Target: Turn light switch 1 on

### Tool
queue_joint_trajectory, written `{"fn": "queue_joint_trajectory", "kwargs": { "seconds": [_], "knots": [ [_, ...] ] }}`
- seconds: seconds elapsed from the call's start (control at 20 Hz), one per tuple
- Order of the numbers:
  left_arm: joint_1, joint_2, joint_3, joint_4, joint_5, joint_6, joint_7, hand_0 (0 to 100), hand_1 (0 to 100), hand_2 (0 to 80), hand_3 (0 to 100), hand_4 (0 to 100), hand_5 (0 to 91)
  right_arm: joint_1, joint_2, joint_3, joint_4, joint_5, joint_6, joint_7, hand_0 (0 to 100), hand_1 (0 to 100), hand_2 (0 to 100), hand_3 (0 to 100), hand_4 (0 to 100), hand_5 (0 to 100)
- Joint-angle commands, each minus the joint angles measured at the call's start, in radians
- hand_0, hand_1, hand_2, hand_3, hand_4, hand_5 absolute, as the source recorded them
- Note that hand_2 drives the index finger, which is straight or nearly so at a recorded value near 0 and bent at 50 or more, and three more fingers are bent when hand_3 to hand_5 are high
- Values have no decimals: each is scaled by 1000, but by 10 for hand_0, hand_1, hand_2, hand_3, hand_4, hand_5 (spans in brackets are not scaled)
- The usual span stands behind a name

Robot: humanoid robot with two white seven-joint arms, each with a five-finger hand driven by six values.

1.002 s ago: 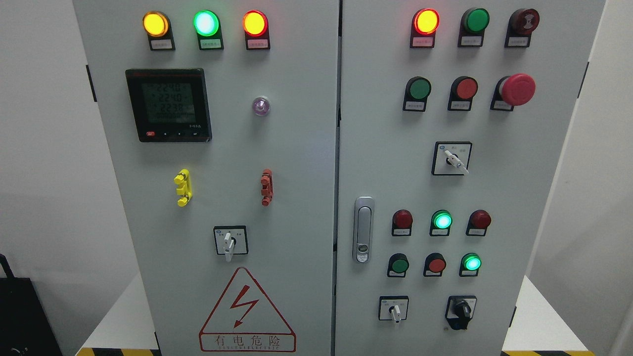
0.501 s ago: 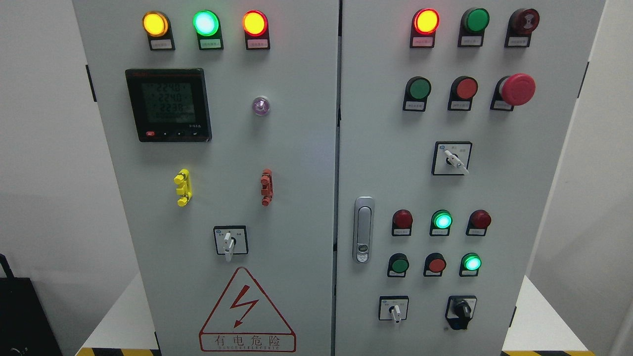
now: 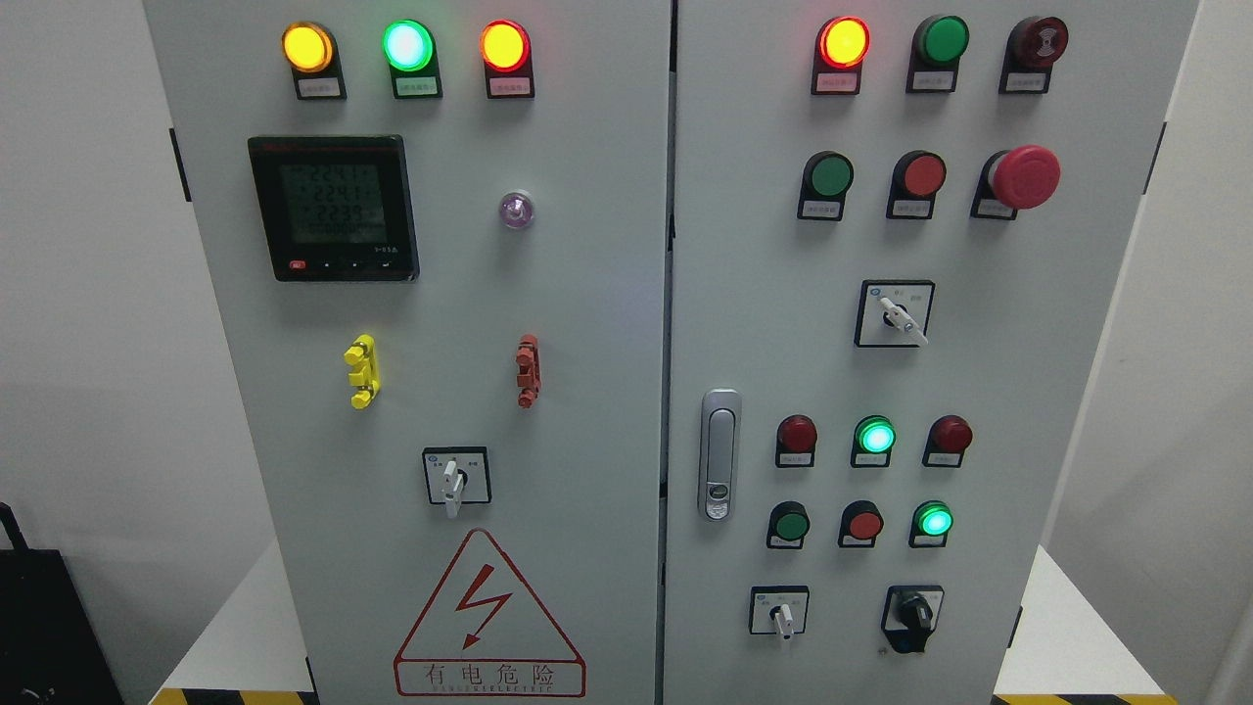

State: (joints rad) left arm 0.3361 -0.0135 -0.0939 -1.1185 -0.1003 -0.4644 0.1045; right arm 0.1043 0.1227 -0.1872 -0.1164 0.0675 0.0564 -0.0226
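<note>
Light switch 1 cannot be picked out for certain: labels are too small to read.

Head view: grey steel cabinet (image 3: 587, 294) with two doors, matte painted, standing on a white bench (image 3: 1067, 627). Candidates are the white-levered rotary selectors: one on the left door (image 3: 452, 480), one on the right door mid-height (image 3: 896, 315), one at lower right (image 3: 780, 613), beside a black knob selector (image 3: 913, 615). All sit on square black-framed plates. Round domed pilot lamps and flat push buttons sit in rows; a red mushroom stop button (image 3: 1023, 177) stands proud. Neither hand is in view, so whether each is clenched or released cannot be told.

Risk, as a judgement: with so many close-set, similar controls, a reach could turn the wrong selector or bump the stop button; smooth small levers may slip under fingers.
</note>
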Motion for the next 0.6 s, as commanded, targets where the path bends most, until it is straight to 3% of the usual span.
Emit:
{"fn": "queue_joint_trajectory", "kwargs": {
  "seconds": [0.0,0.1,0.15,0.3,0.55],
  "knots": [
    [32,30,-49,-478,-2,-11,7,14,444,423,781,915,795,0,0,0,0,0,0,0,0,0,0,0,0,0],
    [53,40,-69,-556,-4,-11,44,8,446,423,787,912,776,0,0,0,0,0,0,0,0,0,0,0,0,0],
    [61,47,-78,-585,-4,-11,85,3,448,426,786,905,733,0,0,0,0,0,0,0,0,0,0,0,0,0],
    [69,52,-96,-649,-9,21,182,0,453,450,796,908,729,0,0,0,0,0,0,0,0,0,0,0,0,0],
    [69,52,-154,-739,-29,231,362,0,464,472,818,929,772,0,0,0,0,0,0,0,0,0,0,0,0,0]
  ]
}}
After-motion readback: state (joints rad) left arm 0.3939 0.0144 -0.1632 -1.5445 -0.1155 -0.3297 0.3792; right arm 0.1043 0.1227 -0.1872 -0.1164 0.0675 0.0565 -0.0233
